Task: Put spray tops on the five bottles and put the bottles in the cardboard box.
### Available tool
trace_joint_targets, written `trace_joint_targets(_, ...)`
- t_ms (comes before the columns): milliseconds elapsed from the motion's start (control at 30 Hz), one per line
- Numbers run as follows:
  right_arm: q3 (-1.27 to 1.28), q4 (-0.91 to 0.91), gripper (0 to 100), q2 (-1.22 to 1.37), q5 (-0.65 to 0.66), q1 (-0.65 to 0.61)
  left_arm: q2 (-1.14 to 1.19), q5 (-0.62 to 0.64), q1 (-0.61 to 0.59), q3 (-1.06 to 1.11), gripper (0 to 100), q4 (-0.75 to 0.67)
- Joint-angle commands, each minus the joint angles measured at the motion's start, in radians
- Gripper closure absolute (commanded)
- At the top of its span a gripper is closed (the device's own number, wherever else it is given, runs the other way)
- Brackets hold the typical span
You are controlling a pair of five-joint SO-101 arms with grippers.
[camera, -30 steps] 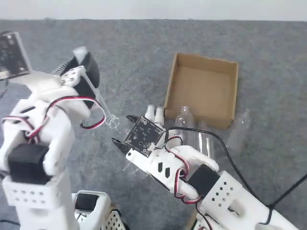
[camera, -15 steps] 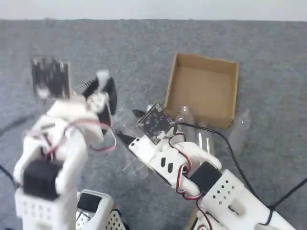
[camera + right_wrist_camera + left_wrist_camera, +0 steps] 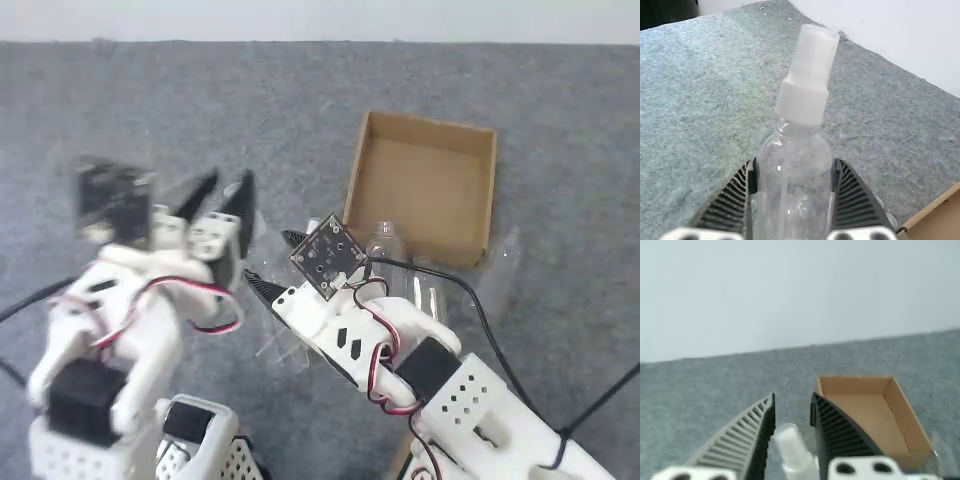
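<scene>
**Capped bottle in the right gripper, left jaws open around its top**

Nearest the arm bases, the right gripper [image 3: 795, 167] was clamped on a clear bottle [image 3: 794, 200], one ribbed finger pressed to each side of its body. A white spray top [image 3: 807, 80] sat on the bottle's neck. In the high view this gripper [image 3: 270, 258] sat short of the cardboard box [image 3: 355, 180], off the box's near corner on the left arm's side.

Just beside it, on the side away from the box, the left gripper [image 3: 230, 178] had its jaws apart and gripped nothing. From its own wrist camera the left gripper [image 3: 792, 399] had the white spray top [image 3: 790, 445] showing in the gap between its two fingers. Whether either finger touched the top could not be told.

Loose bottles [image 3: 385, 243], clear and uncapped, sat on the grey carpet [image 3: 250, 100] against the box's near wall.

Farthest out, the cardboard box [image 3: 855, 382] stood open on the carpet, its floor bare.
</scene>
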Motion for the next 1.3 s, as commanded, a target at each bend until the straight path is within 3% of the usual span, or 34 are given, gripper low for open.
trace_joint_targets(0,0.009,-0.025,99.2,-0.035,-0.014,-0.002,-0.005,-0.014,-0.064,-0.041,90,-0.021)
trace_joint_targets(533,0.025,-0.088,99.2,-0.035,-0.02,0.002,-0.017,-0.095,-0.064,0.217,90,-0.069)
trace_joint_targets(833,0.021,-0.088,99.2,-0.035,-0.02,0.019,-0.017,-0.097,-0.081,-0.002,89,-0.018)
trace_joint_targets(1000,-0.041,-0.082,99.2,-0.024,-0.02,0.102,-0.017,-0.098,-0.184,-0.163,89,0.055)
trace_joint_targets(1267,-0.166,-0.077,99.2,-0.008,-0.02,0.16,-0.018,-0.094,-0.176,0.048,78,0.086)
